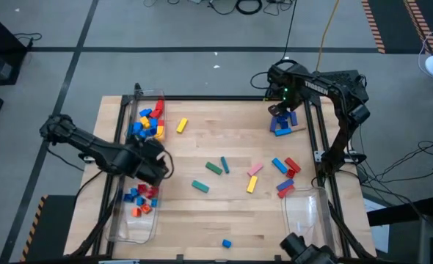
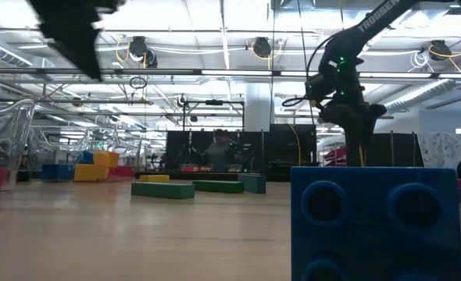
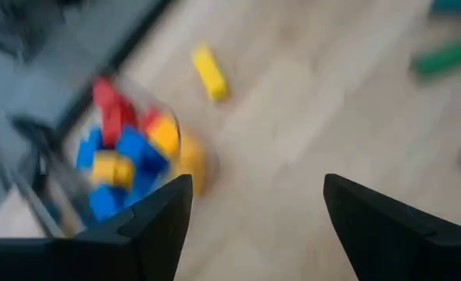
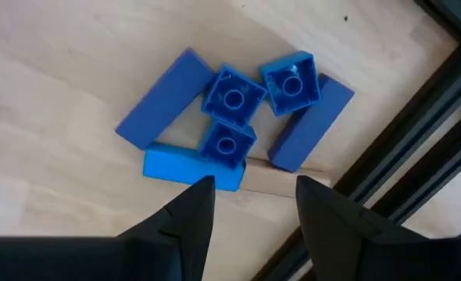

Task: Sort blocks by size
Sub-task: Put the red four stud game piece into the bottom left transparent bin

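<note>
High view first, working across: along the table's [image 1: 202, 213] left edge lie two clear bins [image 1: 132, 227], the far one heaped with blue, yellow and red blocks [image 1: 149, 123], the near one holding a few red, blue and orange ones. The left gripper [image 1: 158, 165] hangs between them, just inside that edge, its fingers spread wide with nothing in them. Loose blocks lie about the table's middle: a yellow one [image 1: 181, 126] near the far bin, green ones [image 1: 216, 167], then pink, yellow, blue and red toward the right edge. The right gripper [image 4: 250, 199] hovers over a cluster of blue blocks [image 4: 230, 117] at the far right corner, fingers half apart and empty. To do this well, I'd say it should pick one block at the cluster's edge, line its fingers across the narrow sides and come straight down, so the neighbours touching it aren't dragged along.
</note>
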Robot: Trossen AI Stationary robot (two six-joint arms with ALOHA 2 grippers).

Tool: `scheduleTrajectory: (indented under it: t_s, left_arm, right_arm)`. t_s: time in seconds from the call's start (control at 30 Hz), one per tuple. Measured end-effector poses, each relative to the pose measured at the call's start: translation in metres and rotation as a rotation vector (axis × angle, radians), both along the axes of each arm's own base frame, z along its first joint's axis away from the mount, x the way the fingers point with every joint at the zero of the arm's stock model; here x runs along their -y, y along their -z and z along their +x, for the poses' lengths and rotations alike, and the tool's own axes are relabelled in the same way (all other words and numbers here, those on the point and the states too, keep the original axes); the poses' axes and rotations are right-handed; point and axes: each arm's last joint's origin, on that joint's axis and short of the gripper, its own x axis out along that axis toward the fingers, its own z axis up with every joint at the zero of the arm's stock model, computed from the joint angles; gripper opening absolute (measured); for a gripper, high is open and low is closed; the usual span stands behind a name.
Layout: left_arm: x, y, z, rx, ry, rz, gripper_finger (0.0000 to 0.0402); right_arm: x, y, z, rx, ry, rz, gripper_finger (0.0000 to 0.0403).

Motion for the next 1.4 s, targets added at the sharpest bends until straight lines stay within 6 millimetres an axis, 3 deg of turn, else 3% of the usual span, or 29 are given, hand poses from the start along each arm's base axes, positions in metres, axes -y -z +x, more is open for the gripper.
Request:
scheduleTrajectory:
  t_s: [0.3,0.47,0.63,0.8,1.0,1.13,1.23,1.4]
  left_arm:
    - [-0.034,-0.016,0.052,0.234,0.184,0.155,0.0290]
    - [-0.057,-0.009,0.073,0.288,0.261,0.176,0.0290]
    - [-0.079,0.011,0.082,0.311,0.292,0.146,0.0290]
    - [-0.098,0.012,0.088,0.354,0.341,0.126,0.0290]
    - [-0.112,0.012,0.092,0.364,0.390,0.156,0.0290]
    - [-0.125,0.011,0.095,0.387,0.430,0.180,0.0290]
    - [-0.137,0.007,0.094,0.424,0.440,0.194,0.0290]
    - [-0.152,0.007,0.091,0.432,0.412,0.188,0.0290]
  right_arm:
    - [-0.002,0.000,0.004,0.065,0.350,0.027,0.0164]
    - [-0.003,0.002,0.009,0.120,0.432,0.081,0.0164]
    - [0.001,0.011,0.017,0.133,0.479,0.148,0.0164]
    - [0.015,-0.007,0.037,0.122,0.302,0.116,0.0164]
    - [0.028,-0.034,0.041,-0.136,-0.098,-0.029,0.0164]
    - [0.027,-0.018,0.046,-0.122,-0.168,0.080,0.0164]
    - [0.023,-0.002,0.060,-0.135,-0.306,0.142,0.0164]
    - [0.004,0.024,0.091,-0.334,-0.587,0.124,0.0164]
